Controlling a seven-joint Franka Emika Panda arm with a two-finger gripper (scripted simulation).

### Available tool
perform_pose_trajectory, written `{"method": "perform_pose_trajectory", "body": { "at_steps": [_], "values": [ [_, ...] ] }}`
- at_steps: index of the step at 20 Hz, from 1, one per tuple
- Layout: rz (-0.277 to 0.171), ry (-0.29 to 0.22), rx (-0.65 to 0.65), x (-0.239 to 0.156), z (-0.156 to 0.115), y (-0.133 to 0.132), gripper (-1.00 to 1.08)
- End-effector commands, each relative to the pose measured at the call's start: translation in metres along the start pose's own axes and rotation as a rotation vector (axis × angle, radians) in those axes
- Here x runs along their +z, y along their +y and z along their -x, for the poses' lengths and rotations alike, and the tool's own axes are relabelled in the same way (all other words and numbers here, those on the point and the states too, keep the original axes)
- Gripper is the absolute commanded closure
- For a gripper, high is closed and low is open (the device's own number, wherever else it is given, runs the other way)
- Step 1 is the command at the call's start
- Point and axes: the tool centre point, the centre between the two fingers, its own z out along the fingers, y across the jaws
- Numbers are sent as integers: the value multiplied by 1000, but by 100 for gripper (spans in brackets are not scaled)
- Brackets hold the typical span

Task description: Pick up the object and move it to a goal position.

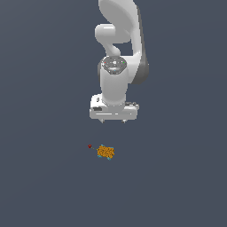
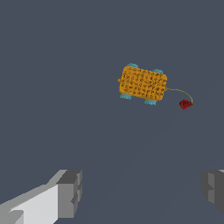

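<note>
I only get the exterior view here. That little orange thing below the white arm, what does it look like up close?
Observer: In the wrist view the orange block is a speckled rectangle with small teal bits at its edges.
Operator: And the red speck beside it?
Observer: The red dot is joined to the block by a thin curved line, which your view hardly shows.
Operator: Are the claws open?
Observer: Yes. The wrist view shows the gripper with its two grey fingers set wide apart and nothing between them.
Operator: Is it touching the block?
Observer: No, bare floor shows between the fingers and the block.
</note>
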Motion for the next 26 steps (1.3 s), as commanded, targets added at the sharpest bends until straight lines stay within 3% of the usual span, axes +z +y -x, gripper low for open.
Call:
{"method": "perform_pose_trajectory", "body": {
  "at_steps": [1,10,18,26],
  "values": [
    [0,0,0,0,0,0,-92],
    [-6,63,-10,-26,-17,-19,-92],
    [-4,60,-31,-24,-17,-17,-92],
    [3,56,-136,-16,-25,-12,-92]
  ]
}}
